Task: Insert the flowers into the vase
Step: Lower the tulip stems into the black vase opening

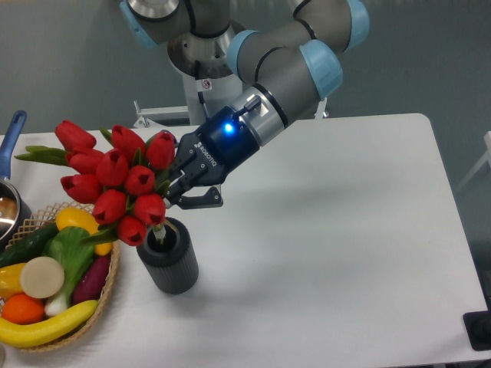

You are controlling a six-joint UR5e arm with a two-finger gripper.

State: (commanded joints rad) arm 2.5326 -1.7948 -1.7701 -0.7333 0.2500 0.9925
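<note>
The gripper (175, 188) pinches the flowers (115, 180), glossy red tulips tilted left over the ribbed dark grey vase (169, 258), stem ends at its mouth; a woven basket (107, 295) crowds the left; white table (345, 230) lies open rightward.

I am looking into a robotics lab set up for a tabletop demo: my arm (284, 69) stands on a pedestal bolted behind a plain white table (345, 230), with a bare grey wall (61, 69) behind it. The props look like play items, namely a woven basket (100, 307) of toy vegetables and a pot (8, 207) at the left edge.
</note>
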